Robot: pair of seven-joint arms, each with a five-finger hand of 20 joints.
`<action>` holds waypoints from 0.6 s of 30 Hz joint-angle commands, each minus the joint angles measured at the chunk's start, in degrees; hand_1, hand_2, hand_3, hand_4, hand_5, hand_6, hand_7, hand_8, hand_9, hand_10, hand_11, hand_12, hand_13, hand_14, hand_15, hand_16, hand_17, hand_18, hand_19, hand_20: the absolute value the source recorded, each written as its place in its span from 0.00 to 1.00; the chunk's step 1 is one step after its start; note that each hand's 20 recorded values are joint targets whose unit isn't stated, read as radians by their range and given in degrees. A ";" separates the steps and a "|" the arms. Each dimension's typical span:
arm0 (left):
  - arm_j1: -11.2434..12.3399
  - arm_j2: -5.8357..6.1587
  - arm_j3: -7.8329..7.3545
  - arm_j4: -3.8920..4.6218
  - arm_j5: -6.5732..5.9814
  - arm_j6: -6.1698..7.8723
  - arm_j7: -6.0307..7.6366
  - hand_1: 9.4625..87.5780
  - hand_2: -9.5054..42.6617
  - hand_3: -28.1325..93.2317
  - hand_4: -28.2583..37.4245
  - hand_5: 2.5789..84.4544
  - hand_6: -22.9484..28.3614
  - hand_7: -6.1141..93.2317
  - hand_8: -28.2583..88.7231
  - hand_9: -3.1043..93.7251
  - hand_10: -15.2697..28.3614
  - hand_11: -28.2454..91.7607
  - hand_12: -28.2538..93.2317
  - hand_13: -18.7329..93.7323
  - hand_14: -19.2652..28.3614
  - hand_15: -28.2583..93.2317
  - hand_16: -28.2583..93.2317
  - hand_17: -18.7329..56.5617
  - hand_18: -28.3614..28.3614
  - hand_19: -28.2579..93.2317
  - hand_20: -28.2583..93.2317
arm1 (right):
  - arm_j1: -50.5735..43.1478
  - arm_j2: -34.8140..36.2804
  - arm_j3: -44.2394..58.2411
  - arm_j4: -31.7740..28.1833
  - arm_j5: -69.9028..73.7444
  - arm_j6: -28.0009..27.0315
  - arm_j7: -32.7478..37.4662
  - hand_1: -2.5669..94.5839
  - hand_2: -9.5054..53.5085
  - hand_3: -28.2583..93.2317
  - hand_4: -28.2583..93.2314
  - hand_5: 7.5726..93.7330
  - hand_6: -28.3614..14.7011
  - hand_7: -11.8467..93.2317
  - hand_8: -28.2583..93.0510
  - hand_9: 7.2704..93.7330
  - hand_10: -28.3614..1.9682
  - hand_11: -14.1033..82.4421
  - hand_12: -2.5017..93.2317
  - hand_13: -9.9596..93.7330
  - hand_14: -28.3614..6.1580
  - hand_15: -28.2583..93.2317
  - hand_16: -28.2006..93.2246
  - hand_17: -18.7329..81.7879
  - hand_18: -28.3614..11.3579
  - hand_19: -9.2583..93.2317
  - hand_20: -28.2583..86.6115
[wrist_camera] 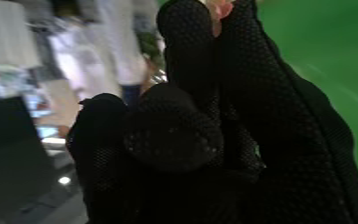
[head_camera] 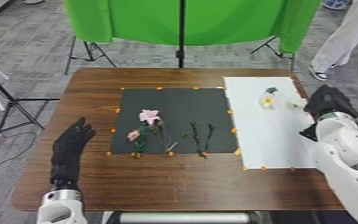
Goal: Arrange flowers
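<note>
Beside the right table edge, my right hand (head_camera: 329, 101) is just right of the white sheet (head_camera: 279, 135), with a pale flower (head_camera: 296, 101) at its fingers. In the right wrist view, the same hand (wrist_camera: 171, 135) has its thumb bent against the fingers, and a small pink part (wrist_camera: 218, 9) shows between the fingertips; most of what it holds is hidden. A white flower with a yellow middle (head_camera: 267, 102) and a small blue flower (head_camera: 271, 90) lie on the sheet. On the dark mat (head_camera: 158, 107) are a pink flower (head_camera: 149, 116), a peach flower (head_camera: 134, 135) and green stems (head_camera: 196, 135). My left hand (head_camera: 73, 140) is open at the left.
The brown table (head_camera: 193, 185) surrounds the mat and sheet, with orange tabs (head_camera: 238, 151) along their edges. Behind it stand a green cloth (head_camera: 131, 20) and a black pole (head_camera: 181, 52). A tripod (head_camera: 14, 103) stands left of the table.
</note>
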 commanded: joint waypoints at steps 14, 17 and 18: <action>0.44 -0.87 1.53 0.81 -2.44 0.09 1.13 0.11 0.43 0.74 0.00 0.43 0.60 0.15 0.19 0.41 0.65 0.40 0.32 0.43 0.74 0.46 0.20 0.32 0.69 0.32 0.38 | 32.57 -13.67 -42.48 -2.07 10.81 -4.22 -17.33 0.69 0.00 0.69 0.09 0.86 0.61 0.31 0.34 1.00 0.67 0.33 0.48 1.00 0.80 0.71 0.54 0.89 0.51 1.00 0.73; 0.15 -0.60 1.80 0.89 -2.99 0.39 1.13 0.11 0.60 0.69 0.00 0.44 0.60 0.15 0.19 0.42 0.66 0.40 0.32 0.43 0.74 0.46 0.20 0.32 0.69 0.32 0.38 | 33.27 -15.37 -44.94 -0.38 10.81 -5.50 -16.85 0.69 0.00 0.70 0.09 0.86 0.62 0.32 0.34 1.00 0.67 0.33 0.48 1.00 0.80 0.71 0.53 0.90 0.51 1.00 0.73; 0.01 -0.51 1.81 0.99 -3.07 0.46 1.16 0.13 0.62 0.66 0.00 0.44 0.59 0.15 0.19 0.42 0.66 0.40 0.32 0.43 0.74 0.46 0.20 0.32 0.69 0.32 0.38 | 33.37 -15.70 -45.51 0.02 10.33 -6.40 -16.62 0.69 0.00 0.70 0.09 0.86 0.62 0.32 0.34 1.00 0.67 0.33 0.48 1.00 0.80 0.71 0.53 0.90 0.51 1.00 0.73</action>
